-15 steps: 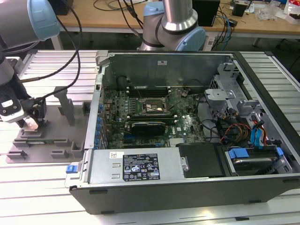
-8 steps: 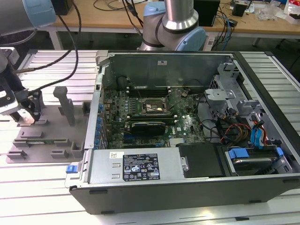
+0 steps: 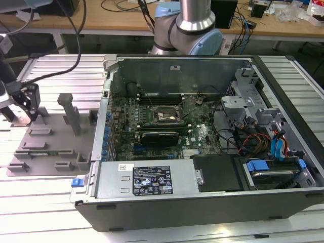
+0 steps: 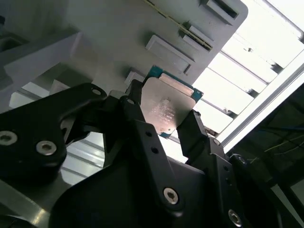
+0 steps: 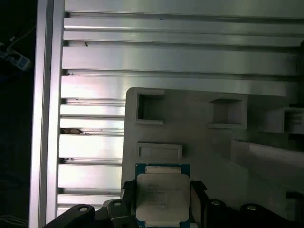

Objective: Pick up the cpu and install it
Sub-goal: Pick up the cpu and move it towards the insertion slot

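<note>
The gripper (image 4: 164, 118) has its fingers (image 4: 191, 132) clenched on two opposite edges of the cpu (image 5: 163, 195), near one edge of the grey tray (image 3: 50, 152); I cannot tell whether it is clear of the tray. The hold is narrow, so a jolt or a snag on the tray could tilt or drop it. The tray's pockets (image 5: 149, 108) beside the cpu look empty; the computer case (image 3: 152, 183), just beside the tray, holds the board (image 3: 167, 129) and cables (image 3: 248, 137).

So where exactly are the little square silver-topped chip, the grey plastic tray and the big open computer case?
Small square silver-topped cpu (image 5: 161, 197): first wrist view, centre of its metal top.
Grey plastic fixture tray (image 3: 53, 140): exterior view, bare flat base.
Open black computer case (image 3: 202, 215): exterior view, its dark near wall.
</note>
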Controlling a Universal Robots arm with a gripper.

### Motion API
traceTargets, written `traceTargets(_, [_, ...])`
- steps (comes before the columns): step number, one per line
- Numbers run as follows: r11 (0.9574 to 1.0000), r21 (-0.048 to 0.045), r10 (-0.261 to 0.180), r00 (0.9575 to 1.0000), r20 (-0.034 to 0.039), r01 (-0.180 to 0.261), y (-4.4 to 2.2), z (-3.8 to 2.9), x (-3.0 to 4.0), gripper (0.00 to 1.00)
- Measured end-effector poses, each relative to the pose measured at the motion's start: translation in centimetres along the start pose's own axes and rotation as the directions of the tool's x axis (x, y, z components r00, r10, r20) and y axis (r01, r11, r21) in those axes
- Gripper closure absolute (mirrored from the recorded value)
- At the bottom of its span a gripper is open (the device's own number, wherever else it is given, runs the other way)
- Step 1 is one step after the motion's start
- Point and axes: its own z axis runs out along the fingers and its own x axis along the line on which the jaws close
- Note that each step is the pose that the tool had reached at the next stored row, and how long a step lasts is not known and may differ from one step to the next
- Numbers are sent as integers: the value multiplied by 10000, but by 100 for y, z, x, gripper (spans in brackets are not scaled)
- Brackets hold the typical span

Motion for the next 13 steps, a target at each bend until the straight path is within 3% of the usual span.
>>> traceTargets(2, [10000, 8, -1, 10000, 1, 1, 2, -67, -2, 45])
traceTargets(6, [10000, 24, -1, 10000, 0, 1, 10, -319, -4, 45])
traceTargets(13, [10000, 26, 0, 10000, -1, 0, 11, -328, -4, 45])
